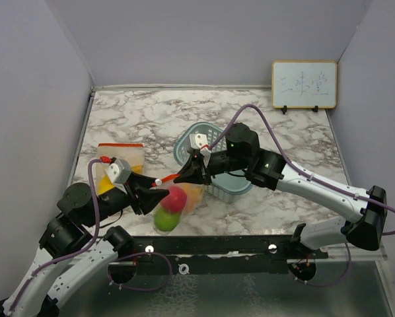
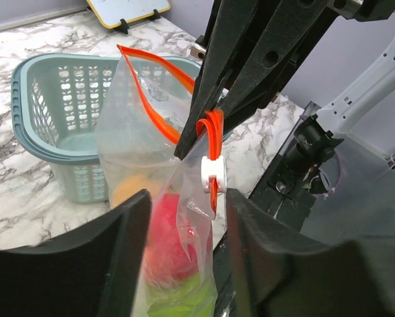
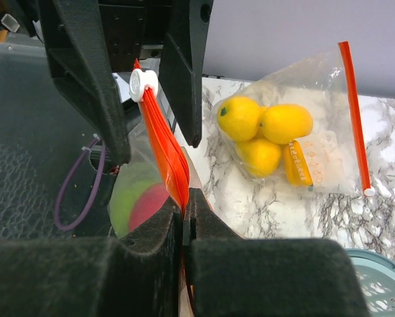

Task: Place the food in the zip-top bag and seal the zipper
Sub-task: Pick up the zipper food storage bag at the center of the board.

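The clear zip-top bag (image 1: pixel 178 205) hangs between both grippers near the table's front edge. It holds food: a red ball (image 2: pixel 168 238), a green one (image 2: pixel 178 300) below it and an orange piece (image 2: pixel 128 188). My right gripper (image 3: pixel 186 195) is shut on the orange-red zipper (image 3: pixel 168 148), pinching it near one end. The white slider (image 2: pixel 213 173) sits on the strip just below that pinch. My left gripper (image 2: pixel 187 198) is open, with one finger on each side of the bag's top by the slider; the right finger (image 2: pixel 263 251) stands close to it.
A teal lattice basket (image 1: pixel 217 188) stands behind the right gripper. A second clear bag (image 3: pixel 316 158) lies on the marble at the left, with yellow fruits (image 3: pixel 260 125) inside and its own orange strip (image 3: pixel 354 119). A whiteboard (image 1: pixel 304 84) leans at the back right.
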{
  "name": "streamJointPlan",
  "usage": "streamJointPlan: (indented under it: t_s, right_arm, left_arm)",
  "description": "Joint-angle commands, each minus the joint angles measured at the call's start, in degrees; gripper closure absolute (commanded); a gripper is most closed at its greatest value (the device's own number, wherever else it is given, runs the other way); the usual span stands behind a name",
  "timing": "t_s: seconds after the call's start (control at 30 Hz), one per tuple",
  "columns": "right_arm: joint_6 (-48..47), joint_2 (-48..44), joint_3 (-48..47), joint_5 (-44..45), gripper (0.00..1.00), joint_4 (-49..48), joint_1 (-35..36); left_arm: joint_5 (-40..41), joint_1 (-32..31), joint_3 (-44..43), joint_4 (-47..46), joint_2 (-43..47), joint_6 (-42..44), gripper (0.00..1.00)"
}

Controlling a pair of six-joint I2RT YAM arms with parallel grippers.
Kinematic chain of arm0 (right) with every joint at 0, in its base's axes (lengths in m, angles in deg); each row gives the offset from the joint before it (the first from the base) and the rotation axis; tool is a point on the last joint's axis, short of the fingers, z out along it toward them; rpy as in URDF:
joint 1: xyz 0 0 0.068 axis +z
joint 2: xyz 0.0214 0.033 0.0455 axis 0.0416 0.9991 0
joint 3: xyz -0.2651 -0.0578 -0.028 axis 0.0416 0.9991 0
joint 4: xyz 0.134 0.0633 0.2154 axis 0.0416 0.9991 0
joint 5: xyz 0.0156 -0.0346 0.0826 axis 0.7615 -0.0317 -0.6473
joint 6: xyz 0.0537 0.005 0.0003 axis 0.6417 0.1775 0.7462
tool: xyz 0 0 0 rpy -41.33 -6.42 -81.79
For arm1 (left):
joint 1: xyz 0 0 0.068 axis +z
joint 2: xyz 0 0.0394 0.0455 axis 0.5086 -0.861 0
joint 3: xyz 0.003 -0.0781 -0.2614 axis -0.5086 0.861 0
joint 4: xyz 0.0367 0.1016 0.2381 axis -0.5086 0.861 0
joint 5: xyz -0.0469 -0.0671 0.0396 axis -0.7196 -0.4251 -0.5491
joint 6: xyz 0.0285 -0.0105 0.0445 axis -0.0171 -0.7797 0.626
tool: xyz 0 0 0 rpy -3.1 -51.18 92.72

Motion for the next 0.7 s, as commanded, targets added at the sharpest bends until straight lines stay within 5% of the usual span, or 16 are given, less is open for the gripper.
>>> streamJointPlan:
  t_s: [0.0,0.17,0.33,0.4,0.43,0.47,0.67]
  right_arm:
    - [0.5,-0.5,-1.4,0.2,0.98,-2.1,-0.1]
    - [0.8,-0.4,-1.3,0.0,0.98,-2.5,0.0]
    - [0.5,-0.5,-1.3,-0.2,0.98,-2.0,0.0]
    - [0.0,-0.9,-1.3,1.5,0.78,-1.8,0.0]
    - [-0.4,-1.1,-1.4,2.3,0.28,-1.6,0.0]
    - [-0.8,-1.3,-1.7,2.5,0.03,-1.5,-0.1]
    - [-1.5,-0.8,-4.8,-4.0,0.01,-2.3,0.0]
  left_arm:
    - [-0.4,0.0,0.1,-3.5,0.9,-0.2,0.60]
    - [1.1,0.0,0.5,-3.6,0.8,-0.3,0.97]
    - [4.1,0.0,0.2,-3.3,1.3,-0.7,1.00]
    - [5.8,0.0,-0.1,-2.9,1.4,-1.0,1.00]
    - [6.5,0.0,-0.4,-2.4,1.2,-1.0,1.00]
    - [6.7,0.0,-0.5,-2.0,1.0,-1.0,1.00]
    - [3.0,0.0,0.5,-2.3,0.2,-0.9,1.00]
